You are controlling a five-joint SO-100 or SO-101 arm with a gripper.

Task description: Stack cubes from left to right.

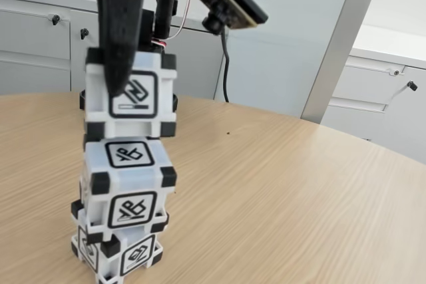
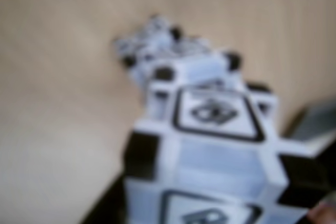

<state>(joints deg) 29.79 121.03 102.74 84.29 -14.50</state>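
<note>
1. Three cubes are seen in the fixed view, all alike: white plastic bodies, black blocks at the corners, and on each face a square black frame with a glyph inside.
2. The bottom cube (image 1: 120, 251) rests on the wooden table (image 1: 286, 191), near the lower left edge of the picture, and it is turned a little against the cube above.
3. The middle cube (image 1: 128, 184) sits on top of it; its top face and its front face show the same kind of glyph (crossed strokes).
4. The top cube (image 1: 133, 92) is directly over the middle cube; whether the two touch I cannot tell.
5. The gripper (image 1: 120, 71) comes down from above and its fingers pinch the top cube; one black finger lies across the front face of this cube.
6. In the wrist view, which is much blurred, the held cube (image 2: 210, 150) is close to the camera, and the lower cubes show beyond it on the table.
7. Behind the table stand grey cabinets (image 1: 40, 44) with small knobs.
</note>
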